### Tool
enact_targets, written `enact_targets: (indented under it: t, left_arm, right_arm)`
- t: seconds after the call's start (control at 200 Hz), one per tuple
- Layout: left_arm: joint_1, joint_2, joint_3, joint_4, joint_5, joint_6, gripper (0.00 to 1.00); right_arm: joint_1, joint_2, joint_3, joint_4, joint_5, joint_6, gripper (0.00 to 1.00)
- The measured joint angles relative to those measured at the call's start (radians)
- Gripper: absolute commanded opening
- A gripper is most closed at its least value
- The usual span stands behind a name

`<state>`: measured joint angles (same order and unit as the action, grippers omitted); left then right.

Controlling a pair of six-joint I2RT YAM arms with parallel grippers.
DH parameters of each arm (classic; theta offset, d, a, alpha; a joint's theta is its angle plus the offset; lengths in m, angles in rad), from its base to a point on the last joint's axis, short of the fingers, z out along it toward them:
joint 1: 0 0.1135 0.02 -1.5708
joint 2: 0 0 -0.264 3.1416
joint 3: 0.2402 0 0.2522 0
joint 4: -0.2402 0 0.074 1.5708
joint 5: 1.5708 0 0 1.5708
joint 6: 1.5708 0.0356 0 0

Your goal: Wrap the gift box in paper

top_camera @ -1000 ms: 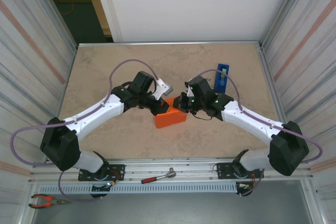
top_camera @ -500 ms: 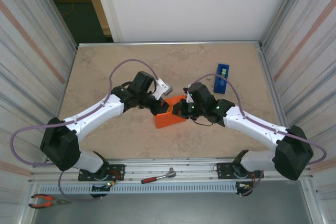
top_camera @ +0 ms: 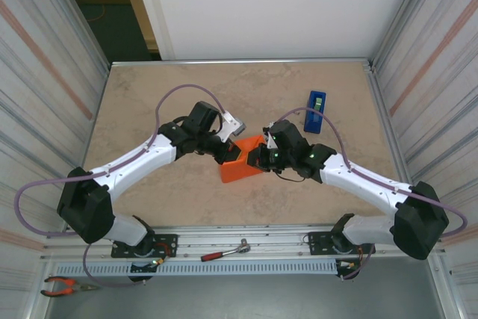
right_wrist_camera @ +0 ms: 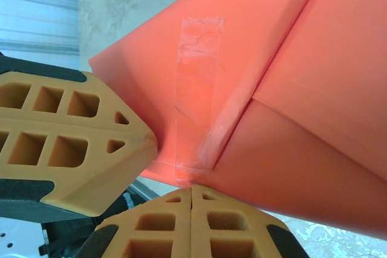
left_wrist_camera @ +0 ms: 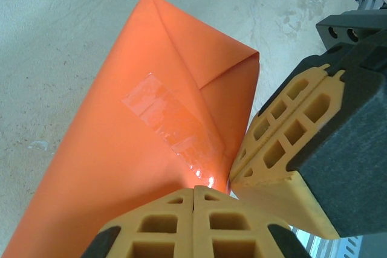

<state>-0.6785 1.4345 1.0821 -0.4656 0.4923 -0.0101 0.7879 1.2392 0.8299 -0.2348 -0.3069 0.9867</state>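
The orange paper (top_camera: 240, 171) is folded round the gift box, which is hidden inside it, at the middle of the table. A strip of clear tape (left_wrist_camera: 166, 119) holds a folded flap at one end of the package. My left gripper (top_camera: 233, 153) is shut, its joined tips (left_wrist_camera: 195, 189) resting against the paper just below that tape. My right gripper (top_camera: 254, 159) is shut too, its tips (right_wrist_camera: 192, 189) touching the taped end fold (right_wrist_camera: 196, 89) from the other side. The two grippers sit close together at the package's far end.
A blue tape dispenser (top_camera: 316, 112) stands at the back right of the tabletop. A red-handled tool (top_camera: 224, 252) and pliers (top_camera: 66, 285) lie on the front rail below the table. Ribbed walls close in both sides.
My right gripper has moved slightly nearer, still at the package's end. The left arm and the package have stayed put.
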Motion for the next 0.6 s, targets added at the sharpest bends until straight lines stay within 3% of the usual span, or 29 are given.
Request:
enact_targets:
  t: [0.601]
  left_arm:
    - [0.0, 0.0, -0.002, 0.004, -0.004, 0.0, 0.0]
  right_arm:
    - [0.024, 0.006, 0.0, 0.004, 0.026, 0.006, 0.0]
